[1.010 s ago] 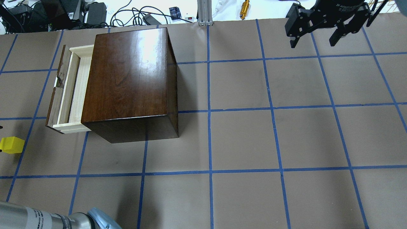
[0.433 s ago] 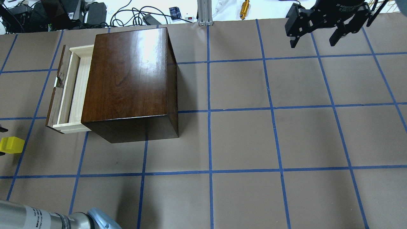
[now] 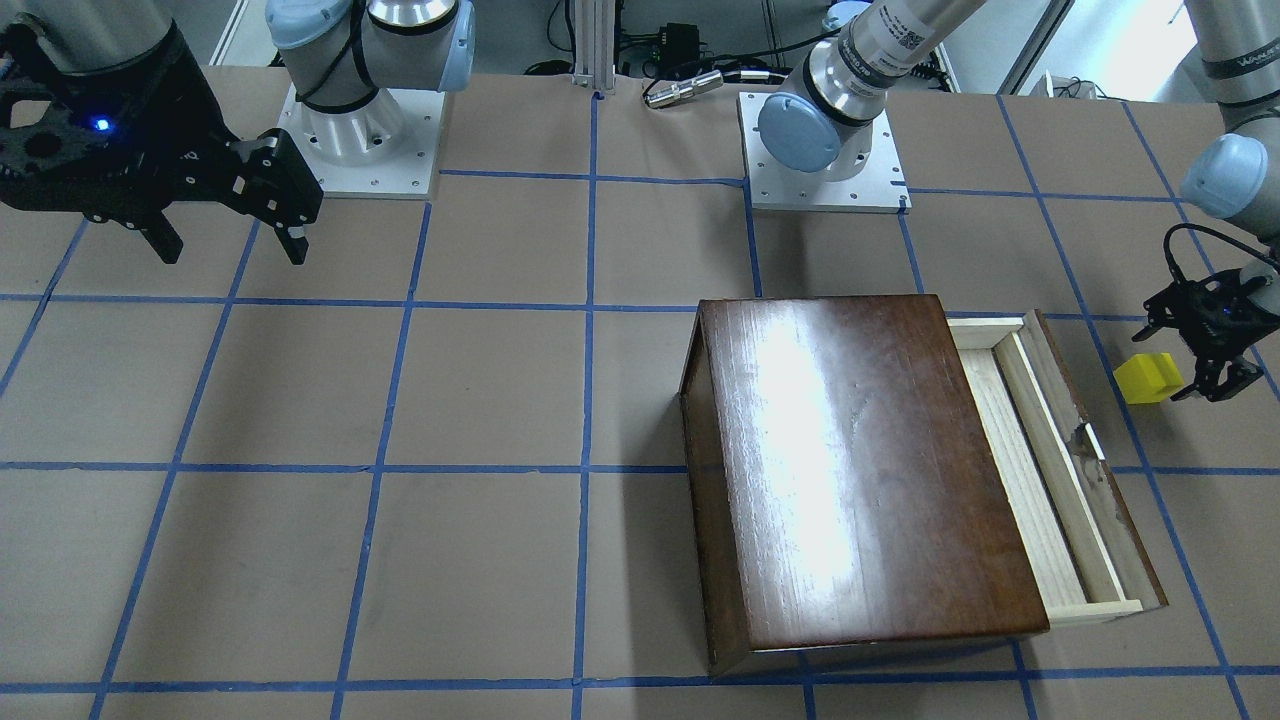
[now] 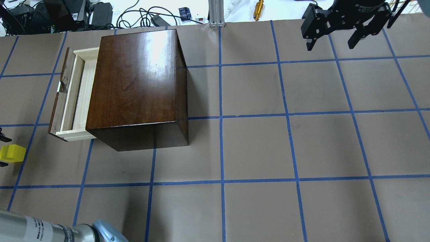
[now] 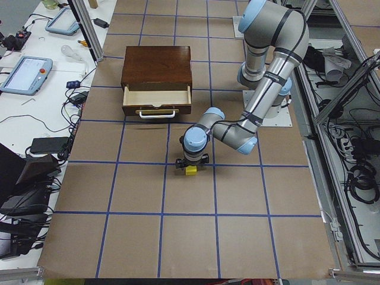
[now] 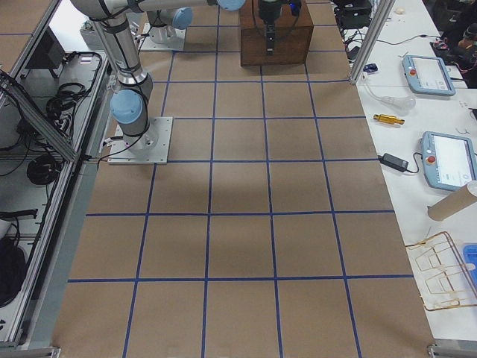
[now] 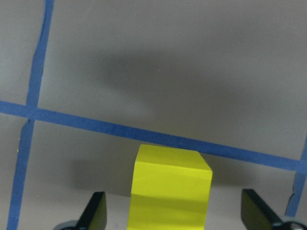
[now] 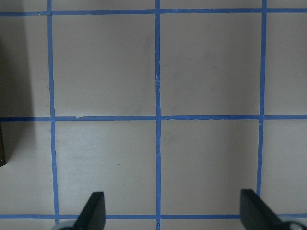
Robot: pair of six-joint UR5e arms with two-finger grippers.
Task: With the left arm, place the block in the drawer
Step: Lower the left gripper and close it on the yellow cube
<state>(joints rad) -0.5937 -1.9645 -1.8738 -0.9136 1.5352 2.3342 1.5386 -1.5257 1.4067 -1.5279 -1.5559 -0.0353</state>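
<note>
The yellow block rests on the brown table paper at the overhead view's left edge, in front of the drawer. My left gripper is open and straddles the block, with a gap on each side. The front view shows the same gripper low around the block. The drawer of the dark brown box is pulled out, its pale-wood tray bare. My right gripper hangs open at the far right, holding nothing.
Cables, black electronics and a brass-coloured part lie beyond the table's far edge by an aluminium post. Both arm bases are bolted near the robot's side. Blue tape lines grid the table paper.
The left gripper's finger ends have come a little further into the overhead view on both sides of the block. The block, drawer and right arm have not moved.
</note>
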